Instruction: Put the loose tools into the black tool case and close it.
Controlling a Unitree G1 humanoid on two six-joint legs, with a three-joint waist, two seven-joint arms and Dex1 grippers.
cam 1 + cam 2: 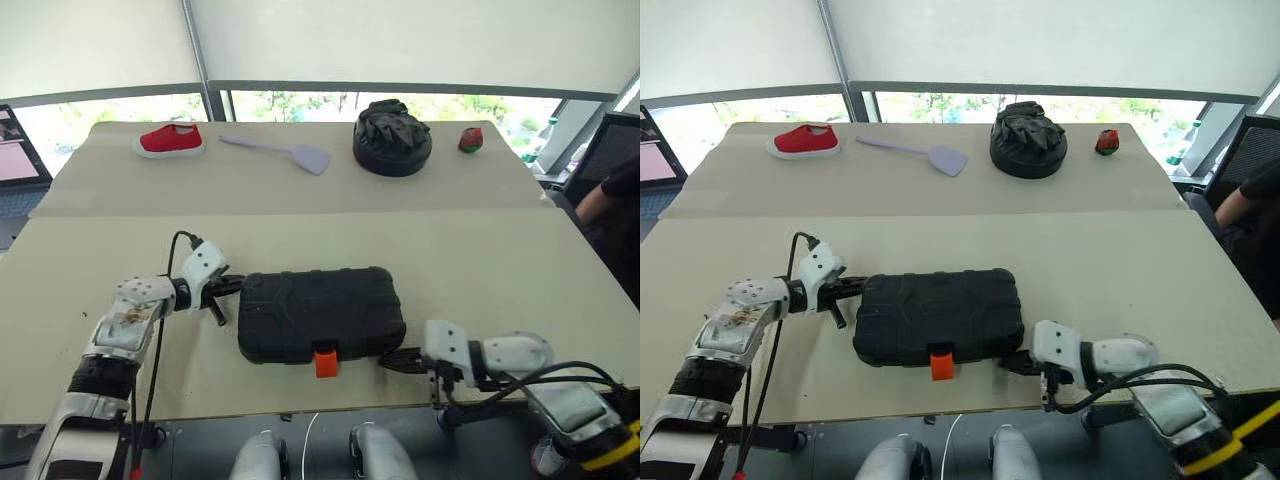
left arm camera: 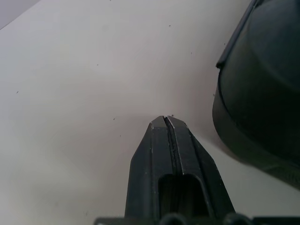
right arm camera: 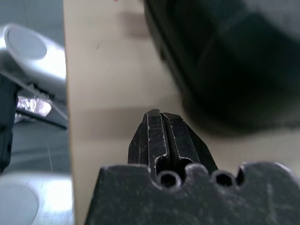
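Bright windowed room, pale shades above, two pale beige surfaces [image 1: 480,270] set end to end.

Left eye view: flat rectangular black plastic tool case [image 1: 320,313] lying shut on the near surface, small orange latch [image 1: 326,361] at its near edge. Left tool [image 1: 228,287] pressed together, empty, just beside the case's left end; right tool [image 1: 398,361] likewise together, empty, at the near right corner. No loose tools lying about. On the far surface, well apart: red shoe [image 1: 170,139], lilac spatula [image 1: 285,151], round black lumpy bundle [image 1: 392,138], small red-and-green object [image 1: 470,140].

Right eye view: same layout; lid down flat, latch hanging over the case's front wall. A person's dark sleeve [image 1: 1248,205] at the right edge.

Left wrist view: black fingers [image 2: 159,154] touching along their length, tips low over bare surface, rounded case corner [image 2: 255,89] near.

Right wrist view: fingers [image 3: 157,136] shut, surface edge to one side, dark case wall [image 3: 225,70] just ahead.

Likely step in hand: turning the closed case. Best done by bracing the left end against sliding while pushing the right end round; whether the latch is already snapped, impossible to tell.
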